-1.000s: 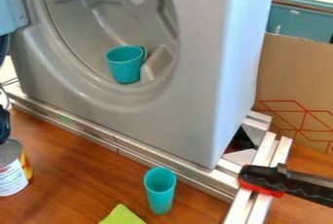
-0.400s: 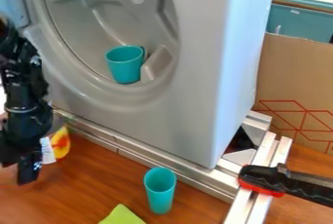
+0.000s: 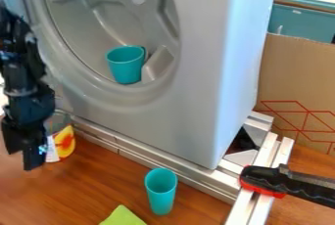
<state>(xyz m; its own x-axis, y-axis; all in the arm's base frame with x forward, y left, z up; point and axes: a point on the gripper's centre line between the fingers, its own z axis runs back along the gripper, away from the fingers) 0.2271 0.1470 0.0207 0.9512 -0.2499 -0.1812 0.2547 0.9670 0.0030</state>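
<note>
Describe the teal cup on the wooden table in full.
The teal cup is tall, narrow and smooth, probably plastic, with an open round mouth wider than its base and no handle in sight. It stands upright on the wooden table, in front of the metal rail and near a light green item; only the table appears to touch it.

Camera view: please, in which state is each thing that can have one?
Hand: beside the can; grip on it unclear.
Can: upright, partly hidden by the hand.
Near cup: upright on the table, top uncovered.
Far cup: mouth up, slightly tilted, inside the machine.
Machine: round opening uncovered.
Clamp: lying across the rails; tightness unclear.
Green cloth: on the table, cut off by the view's edge.
</note>
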